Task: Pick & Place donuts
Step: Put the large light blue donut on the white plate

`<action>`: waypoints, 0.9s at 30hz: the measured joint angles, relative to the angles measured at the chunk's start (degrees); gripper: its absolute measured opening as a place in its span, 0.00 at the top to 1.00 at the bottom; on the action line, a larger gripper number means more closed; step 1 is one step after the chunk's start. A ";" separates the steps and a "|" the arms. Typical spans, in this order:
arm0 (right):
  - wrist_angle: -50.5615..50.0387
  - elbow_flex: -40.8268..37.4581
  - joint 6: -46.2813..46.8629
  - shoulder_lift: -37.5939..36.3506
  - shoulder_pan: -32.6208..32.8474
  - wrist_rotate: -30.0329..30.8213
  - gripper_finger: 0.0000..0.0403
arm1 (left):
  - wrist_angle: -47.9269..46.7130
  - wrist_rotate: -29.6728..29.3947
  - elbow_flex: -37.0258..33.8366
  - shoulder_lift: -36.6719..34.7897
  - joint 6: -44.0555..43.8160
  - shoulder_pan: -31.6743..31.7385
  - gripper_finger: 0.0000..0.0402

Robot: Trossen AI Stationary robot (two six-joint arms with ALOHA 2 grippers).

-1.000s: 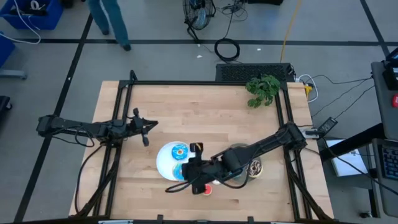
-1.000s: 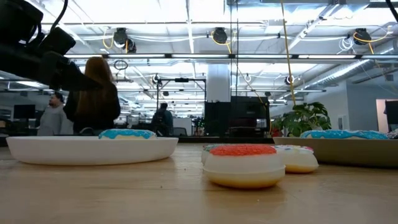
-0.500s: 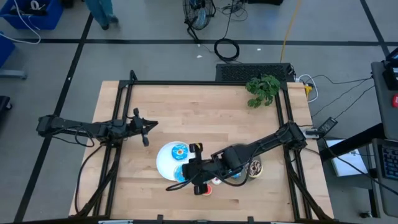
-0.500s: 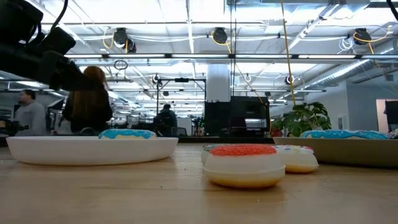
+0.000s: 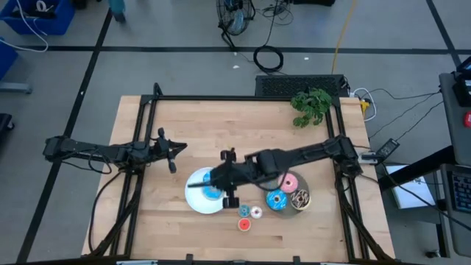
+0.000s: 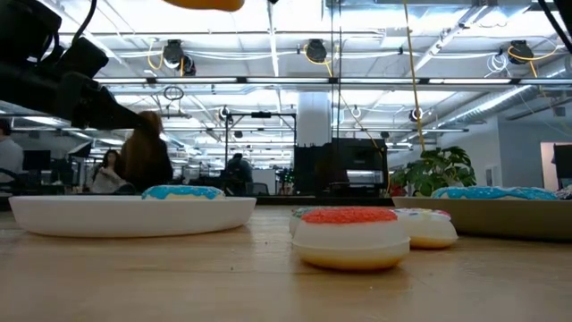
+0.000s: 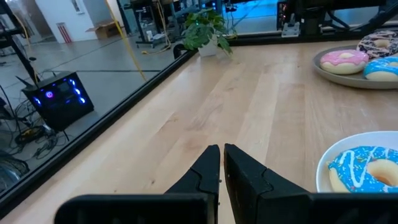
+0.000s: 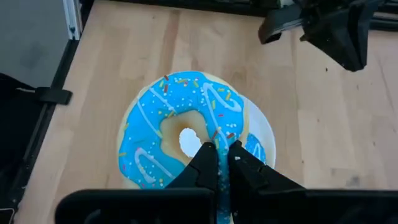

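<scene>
- The right gripper [image 8: 219, 149] is clenching its two dark fingers [image 8: 205, 163] on the near edge of a blue-iced donut [image 8: 180, 138], pinching the ring between its hole and its outer rim.
- That donut is hanging above the white plate [image 5: 194, 197], iced face turned toward the wrist camera; a ring has no long axis, and its hole is facing up along the arm. In the low view only its pale underside [image 6: 204, 4] is showing at the upper edge.
- On the white plate, a second blue-iced donut [image 7: 364, 171] is lying flat, icing upward; part of another blue patch [image 8: 255, 148] is peeking out behind the held one, but I cannot tell whether it is the same donut.
- The left gripper [image 7: 221, 152] is waiting at the table's left side, well apart from the plate, its fingers pressed together on nothing.
- On the grey plate [image 5: 289, 210] to the right, a pink donut [image 5: 288, 182], a blue one [image 5: 277, 199] and a brown sprinkled one [image 5: 299, 198] are sitting flat, close together.
- On the bare wood in front of the plates, a small red donut [image 5: 243, 224] and a small pale pink one [image 5: 256, 213] are lying flat, just beside each other.
- A green plant [image 5: 310, 106] is standing at the far right corner of the table [image 5: 221, 125].
- People are showing in the room behind, in the low view.
</scene>
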 joint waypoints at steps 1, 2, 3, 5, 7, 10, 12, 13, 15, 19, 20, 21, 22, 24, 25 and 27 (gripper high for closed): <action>0.03 0.01 -0.47 -0.01 -0.78 -0.79 0.99 | -0.04 0.00 0.00 0.00 0.04 0.00 0.92; 0.06 -0.01 -0.84 -0.03 -1.51 -1.03 0.99 | -0.06 0.00 0.00 0.00 0.04 0.00 0.92; 0.46 -0.33 -1.34 -0.08 -2.07 -0.99 0.99 | -0.06 0.00 0.00 -0.01 0.04 -0.01 0.92; 2.44 -2.30 -3.31 -0.19 -3.07 -0.94 0.99 | -0.08 0.00 0.00 0.00 0.00 0.00 0.92; 4.17 -4.99 -4.74 -0.13 -3.69 -2.10 0.99 | -0.09 0.02 0.00 0.00 0.00 0.00 0.92; 9.32 -10.15 -3.77 0.00 -4.15 -6.04 0.99 | -0.13 0.01 0.00 0.00 -0.02 0.00 0.92; 13.02 -13.69 -2.45 -0.02 -4.33 -7.52 0.99 | -0.15 0.00 0.00 0.00 -0.02 0.00 0.92; 14.06 -15.11 -1.97 -0.02 -4.43 -8.35 0.99 | -0.15 0.00 0.00 0.00 -0.05 0.00 0.92; 14.84 -17.00 -1.75 0.04 -4.47 -9.41 0.99 | -0.15 0.00 0.00 0.00 -0.07 0.00 0.92; 17.01 -18.98 0.03 -0.02 -3.36 -11.27 0.99 | -0.16 0.00 0.00 0.00 -0.09 -0.02 0.92; 18.25 -19.82 0.74 0.16 -3.19 -11.26 0.99 | -0.15 0.00 0.00 0.00 0.09 0.00 0.92; 19.56 -20.77 1.35 0.40 -3.07 -11.36 0.99 | -0.15 0.00 0.00 0.00 0.36 -0.01 0.92; 20.41 -21.71 1.92 0.60 -3.04 -11.46 0.99 | -0.15 0.00 0.00 0.00 0.60 0.00 0.92; 21.69 -23.68 2.88 0.66 -3.28 -11.26 0.99 | -0.15 0.00 0.00 0.00 0.69 -0.01 0.92; 23.68 -24.72 3.30 0.64 -3.42 -11.13 0.99 | -0.17 0.00 0.00 0.00 0.68 -0.02 0.92; 27.78 -26.84 3.75 0.56 -3.80 -10.94 0.99 | -0.15 0.00 0.00 0.00 0.68 -0.02 0.92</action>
